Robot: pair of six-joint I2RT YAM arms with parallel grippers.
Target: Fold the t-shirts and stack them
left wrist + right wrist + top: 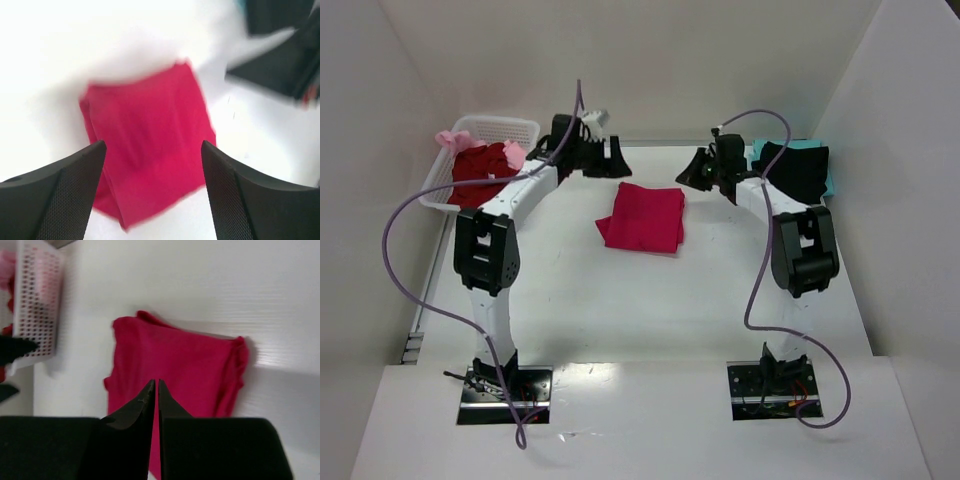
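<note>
1. At table centre in the top view lies the crimson tee, folded into a compact rectangle and flat on the surface. No gripper touches it.
2. Handling, as a judgement: the cloth is soft, light and limp. The layers will slide over one another, and the fold will open if only the top ply is lifted.
3. Grip point, as a judgement: pinch through all layers at the edge. Use two neighbouring corners, one per gripper, so that the packet hangs evenly. The thicker bunched edge seen in the right wrist view gives the surest bite.
4. Left gripper: jaws spread wide, empty. It hovers at 11 o'clock of the tee. The left wrist view looks down on the cloth between the fingers and is blurred.
5. Right gripper: jaws drawn all but together, with only a thin slit, and nothing between them. It hovers at 1 o'clock of the tee.
6. Arm pose: both arms reach forward from their bases with elbows raised. The forearms angle inward toward the centre, and the wrists are above table level.
7. Stack: a black tee lies over a teal tee at 2 o'clock. This is the likely target for the folded piece.
8. Supply: the basket at 10 o'clock holds a dark red tee and a pale pink tee, both unfolded.
</note>
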